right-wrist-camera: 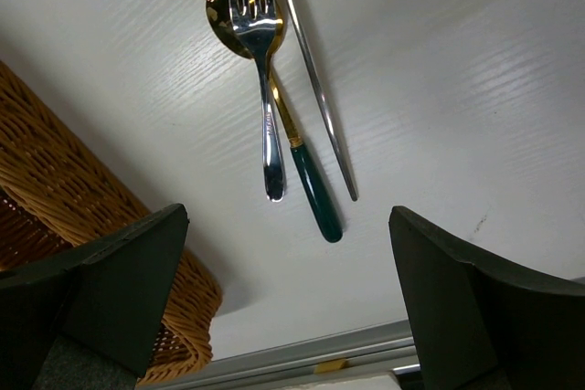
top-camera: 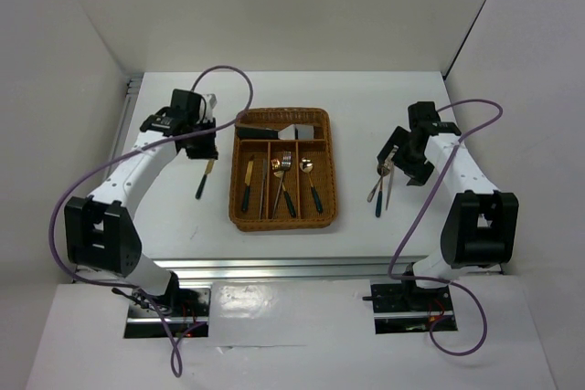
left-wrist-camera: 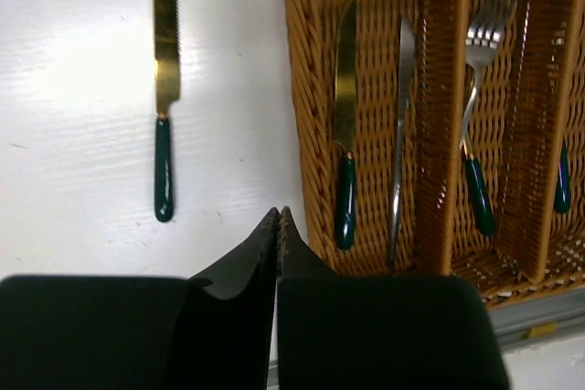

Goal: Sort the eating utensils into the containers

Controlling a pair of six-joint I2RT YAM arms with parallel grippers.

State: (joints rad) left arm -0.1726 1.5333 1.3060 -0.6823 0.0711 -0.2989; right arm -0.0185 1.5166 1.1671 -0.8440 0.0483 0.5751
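The brown wicker tray (top-camera: 327, 171) sits mid-table. Its left slot holds a gold knife (left-wrist-camera: 345, 116) and a silver knife (left-wrist-camera: 402, 125), the middle slot a silver fork and a gold spoon, the right slot a gold spoon (top-camera: 311, 184), and the crosswise slot a wide silver server (top-camera: 299, 131). A gold knife with a green handle (left-wrist-camera: 164, 89) lies on the table left of the tray. My left gripper (left-wrist-camera: 277, 218) is shut and empty above the table between this knife and the tray. My right gripper (right-wrist-camera: 288, 262) is open and empty over a silver fork (right-wrist-camera: 263, 70), a green-handled gold spoon (right-wrist-camera: 311, 180) and a thin silver utensil (right-wrist-camera: 320, 98).
A metal rail (right-wrist-camera: 302, 349) runs along the table's near edge. White walls enclose the table on the left, back and right. Purple cables (top-camera: 228, 75) loop from both arms. The tray's corner (right-wrist-camera: 55, 189) lies left of my right gripper.
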